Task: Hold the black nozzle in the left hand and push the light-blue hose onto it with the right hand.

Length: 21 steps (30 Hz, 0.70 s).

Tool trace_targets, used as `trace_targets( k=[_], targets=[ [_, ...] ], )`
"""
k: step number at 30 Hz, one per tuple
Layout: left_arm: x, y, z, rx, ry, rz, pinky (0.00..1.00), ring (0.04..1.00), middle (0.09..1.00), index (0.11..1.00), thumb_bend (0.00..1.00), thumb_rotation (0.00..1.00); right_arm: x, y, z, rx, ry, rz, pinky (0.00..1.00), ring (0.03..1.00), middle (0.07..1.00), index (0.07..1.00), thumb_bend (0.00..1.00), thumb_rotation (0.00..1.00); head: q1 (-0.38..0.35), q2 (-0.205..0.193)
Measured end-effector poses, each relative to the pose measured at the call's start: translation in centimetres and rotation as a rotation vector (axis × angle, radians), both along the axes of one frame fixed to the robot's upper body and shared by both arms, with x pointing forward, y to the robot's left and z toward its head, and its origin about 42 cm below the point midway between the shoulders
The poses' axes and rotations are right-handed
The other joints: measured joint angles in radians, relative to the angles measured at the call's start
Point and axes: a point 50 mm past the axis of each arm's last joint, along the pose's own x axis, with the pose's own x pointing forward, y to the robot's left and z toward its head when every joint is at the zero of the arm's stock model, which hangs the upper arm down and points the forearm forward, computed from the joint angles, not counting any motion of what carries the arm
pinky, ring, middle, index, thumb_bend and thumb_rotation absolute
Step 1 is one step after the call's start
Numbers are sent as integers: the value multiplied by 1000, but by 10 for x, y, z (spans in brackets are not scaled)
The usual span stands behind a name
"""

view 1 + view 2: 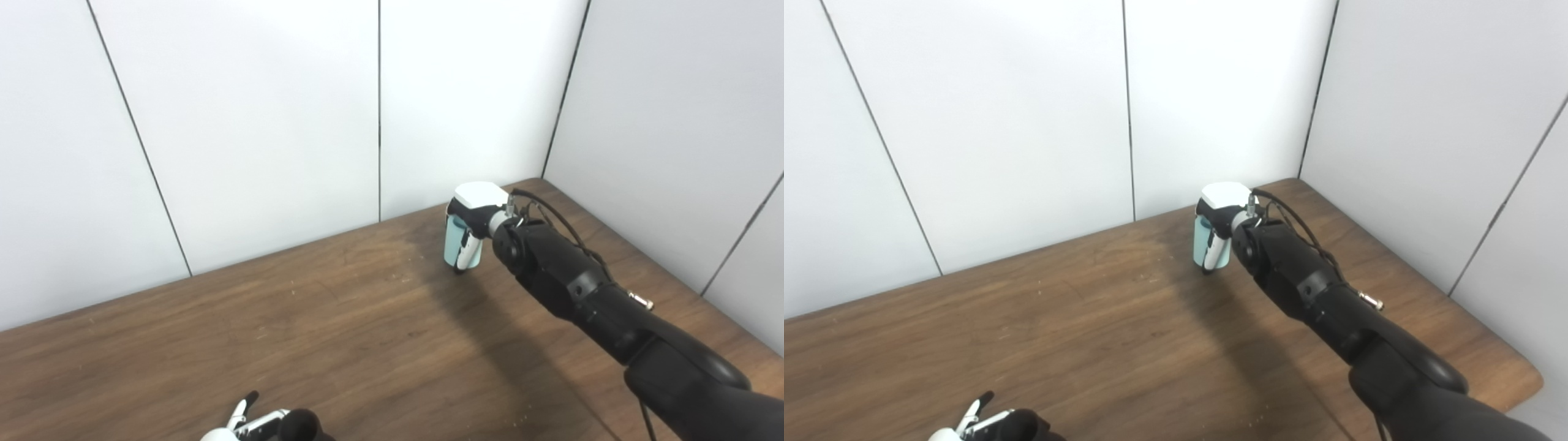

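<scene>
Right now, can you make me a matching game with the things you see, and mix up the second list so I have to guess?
Things:
1. right hand
2. left hand
3. light-blue hose
4. table

Places or looks:
A. brown wood with grain
B. inside curled fingers, standing upright
C. far out near the back wall
D. peeking in at the bottom edge

Pairs: 1-C, 2-D, 3-B, 4-A
</scene>
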Motion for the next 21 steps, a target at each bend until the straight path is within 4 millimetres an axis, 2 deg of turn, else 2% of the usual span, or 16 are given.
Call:
trace_targets(
  k=[10, 15, 17, 18, 21],
  targets=[
    [0, 0, 1, 5, 4, -4, 1000, 607, 490, 490, 520, 0, -2, -2, 1, -12, -78, -3, 339, 431, 487, 485, 502, 0, 11, 12],
    [0, 0, 3, 12, 5, 1, 1000, 607, 488, 492, 520, 0, -6, -3, -3, -11, -85, -3, 338, 431, 490, 482, 502, 0, 49, 35],
    [-1, 0, 3, 15, 6, 3, 1000, 607, 488, 493, 520, 0, -8, 0, 0, -5, -93, 5, 334, 431, 488, 485, 502, 0, 55, 38],
    [-1, 0, 4, 17, 6, 4, 1000, 608, 488, 493, 520, 0, -10, 4, 3, 0, -96, 17, 333, 430, 487, 486, 501, 0, 102, 57],
    [-1, 0, 4, 21, 6, 6, 1000, 610, 489, 492, 520, 0, -19, 21, 21, 3, -133, 77, 331, 422, 489, 494, 501, 0, 135, 66]
  ],
)
